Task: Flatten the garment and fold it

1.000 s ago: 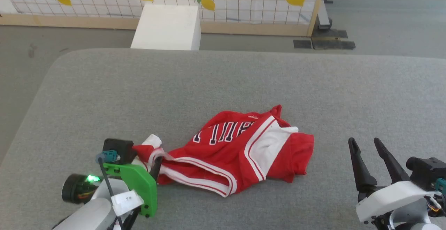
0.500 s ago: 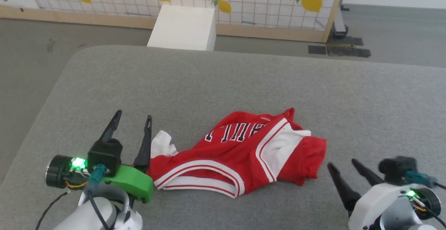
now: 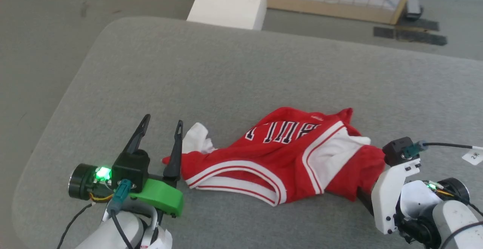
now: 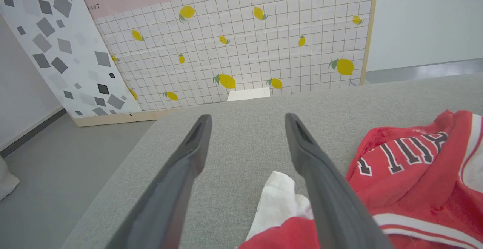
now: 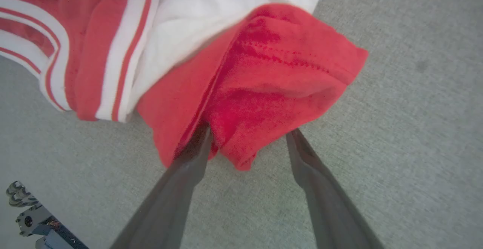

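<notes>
Moved: right gripper (image 5: pixel 249 130) reached red corner of T-shirt (image 3: pixel 286 154), frame lower right.
Jaws: both apart; left gripper (image 3: pixel 163 119) empty.
Axis: left-right; right nearer.

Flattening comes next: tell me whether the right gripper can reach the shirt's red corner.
Likely yes: the open right gripper straddles that corner of the shirt, with nothing in between.

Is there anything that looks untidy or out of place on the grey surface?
Yes. The garment lies crumpled, not flat: its red body is folded over itself, a white sleeve sticks out beside the left gripper, and a red corner lies between the open fingers of the right gripper. No damage shows.
</notes>
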Tool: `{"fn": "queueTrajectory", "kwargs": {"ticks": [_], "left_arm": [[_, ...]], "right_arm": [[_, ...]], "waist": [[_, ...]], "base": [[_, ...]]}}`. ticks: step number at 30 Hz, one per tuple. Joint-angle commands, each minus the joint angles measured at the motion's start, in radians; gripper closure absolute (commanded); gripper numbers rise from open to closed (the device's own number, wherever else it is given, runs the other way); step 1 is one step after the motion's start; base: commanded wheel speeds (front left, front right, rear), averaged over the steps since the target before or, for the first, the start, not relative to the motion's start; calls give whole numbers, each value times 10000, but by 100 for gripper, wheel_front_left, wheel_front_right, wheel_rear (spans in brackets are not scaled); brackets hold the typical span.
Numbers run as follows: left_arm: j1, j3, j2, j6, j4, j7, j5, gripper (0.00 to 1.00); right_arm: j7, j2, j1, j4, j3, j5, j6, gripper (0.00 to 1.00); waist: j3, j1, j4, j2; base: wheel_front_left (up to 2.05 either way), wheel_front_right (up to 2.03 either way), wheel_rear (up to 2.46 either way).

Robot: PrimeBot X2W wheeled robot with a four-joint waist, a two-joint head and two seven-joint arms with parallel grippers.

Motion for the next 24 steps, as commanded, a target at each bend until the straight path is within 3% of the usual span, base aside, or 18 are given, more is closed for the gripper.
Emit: {"fn": "queueTrajectory", "kwargs": {"ticks": [1, 6, 7, 8, 17, 24], "left_arm": [[-69, 66, -76, -48, 12, -72, 83, 0], [-63, 259, -307, -127, 9, -74, 229, 0], [-47, 295, -335, -143, 23, -74, 246, 0], [-26, 337, -365, -164, 41, -74, 264, 0], [119, 641, -580, -394, 316, -75, 258, 0], [261, 695, -638, -596, 525, -75, 132, 0]], "right_arm": [[-11, -65, -223, 143, 57, -125, -13, 0], [7, -117, -311, 716, 224, -285, -13, 0], [24, -167, -287, 790, 307, -335, -13, 62], [5, -211, -257, 858, 381, -360, -13, 100], [-840, -675, -199, 465, 329, -298, -13, 100], [-1568, -1652, -57, -786, -64, -182, -13, 100]], "waist": [[438, 0, 452, 0], [734, 0, 744, 0], [755, 0, 766, 0], [775, 0, 782, 0], [472, 0, 414, 0], [-173, 0, -137, 0]], "base": [[0, 0, 0], [0, 0, 0], [0, 0, 0], [0, 0, 0], [0, 0, 0], [0, 0, 0]]}}
